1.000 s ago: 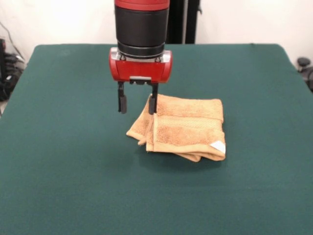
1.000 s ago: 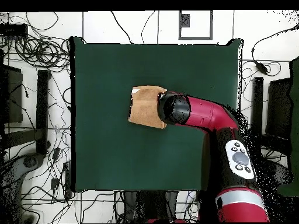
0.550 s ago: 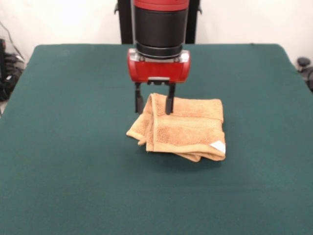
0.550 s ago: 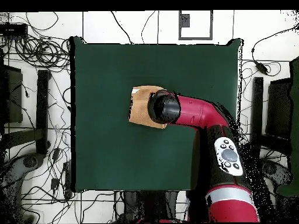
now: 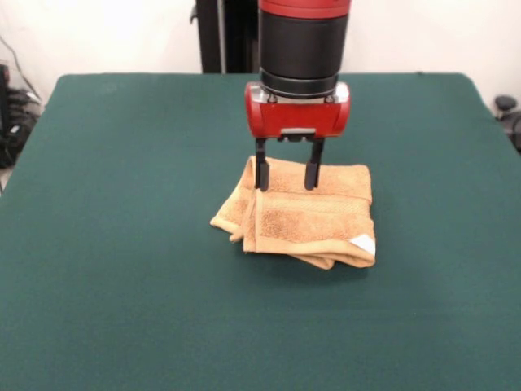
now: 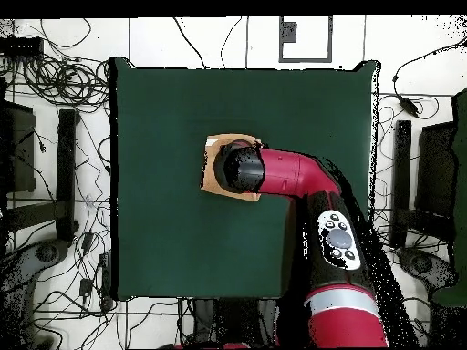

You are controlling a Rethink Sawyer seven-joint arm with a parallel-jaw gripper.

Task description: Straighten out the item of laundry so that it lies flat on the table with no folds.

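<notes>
The item of laundry (image 5: 313, 218) is an orange-tan towel folded into a thick rectangle near the middle of the dark green table (image 5: 114, 269), with a small white tag at its near right corner. My gripper (image 5: 286, 177) hangs open well above the towel's middle, both dark fingers pointing down. In the overhead view the arm's wrist covers most of the towel (image 6: 213, 169), and the gripper is hidden under it.
Green cloth of the table (image 6: 164, 109) spreads wide on every side of the towel. Cables and black stands lie on the floor beyond the table edges in the overhead view.
My gripper has moved to the right in the front view, from beside the towel's left edge to over its middle. It stays open. The towel has not moved.
</notes>
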